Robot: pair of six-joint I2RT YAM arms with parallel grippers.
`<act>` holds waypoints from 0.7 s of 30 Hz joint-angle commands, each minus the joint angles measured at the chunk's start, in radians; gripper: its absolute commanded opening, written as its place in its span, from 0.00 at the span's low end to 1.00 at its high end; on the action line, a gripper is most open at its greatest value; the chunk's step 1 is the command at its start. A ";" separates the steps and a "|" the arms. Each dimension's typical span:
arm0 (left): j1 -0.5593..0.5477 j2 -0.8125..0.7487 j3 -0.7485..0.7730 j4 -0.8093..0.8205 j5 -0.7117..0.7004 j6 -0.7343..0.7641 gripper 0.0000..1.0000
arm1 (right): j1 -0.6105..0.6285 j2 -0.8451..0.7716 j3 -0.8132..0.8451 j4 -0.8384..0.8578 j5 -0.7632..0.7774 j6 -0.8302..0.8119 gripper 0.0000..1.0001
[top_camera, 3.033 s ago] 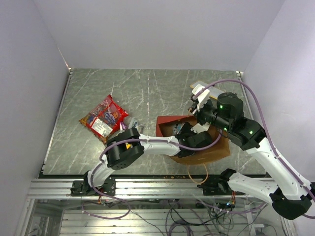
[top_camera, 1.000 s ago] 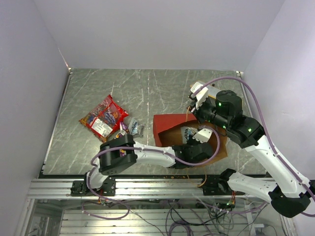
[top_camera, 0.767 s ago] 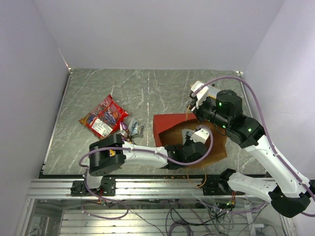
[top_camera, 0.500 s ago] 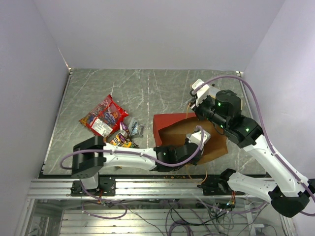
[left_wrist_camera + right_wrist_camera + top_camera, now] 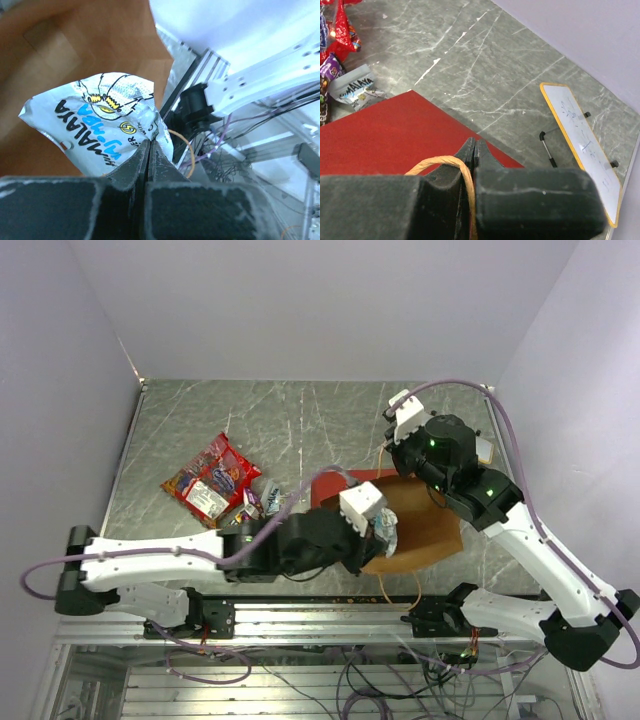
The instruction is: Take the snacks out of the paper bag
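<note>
**Silver-blue packet drawn out of the bag**

The left gripper (image 5: 149,142) is pinched tight on a corner of a silver-blue packet (image 5: 107,120), which hangs in front of the brown wall of the paper bag (image 5: 75,50). In the top view, the left arm reached deep into the bag a second ago. It has now pulled back toward lower centre, and the packet sits at the bag's near-left edge. The right gripper (image 5: 474,145) stays clamped on the bag's thin loop handle (image 5: 445,161), right of centre and slightly higher in the frame than before. The red chip bag (image 5: 210,478) and small packets (image 5: 262,502) lie unchanged at centre left.
</note>
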 commanded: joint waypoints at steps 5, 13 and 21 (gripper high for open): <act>0.018 -0.183 0.219 -0.334 -0.124 0.037 0.07 | 0.000 0.043 0.081 -0.030 0.073 0.064 0.00; 0.278 -0.244 0.262 -0.411 -0.248 0.062 0.07 | 0.000 -0.001 0.047 -0.047 0.056 0.119 0.00; 0.615 -0.115 0.254 -0.628 -0.185 -0.065 0.07 | 0.000 0.035 0.226 -0.223 -0.061 0.249 0.00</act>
